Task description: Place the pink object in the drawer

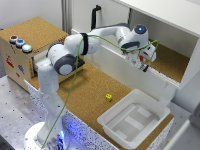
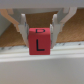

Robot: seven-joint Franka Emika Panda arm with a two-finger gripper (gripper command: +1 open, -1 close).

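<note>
Wrist view shows the gripper (image 2: 39, 30) pinched shut on the pink object (image 2: 39, 40), one finger on each side, letter face toward the camera. It's basically a cube, so no real long axis, sitting square between the fingers. In the exterior view it hangs over the white cabinet (image 1: 165, 70); the drawer (image 1: 37, 62), I think partly hidden behind the arm, is well apart. Long carry with a tiny block: any slip drops it.
</note>
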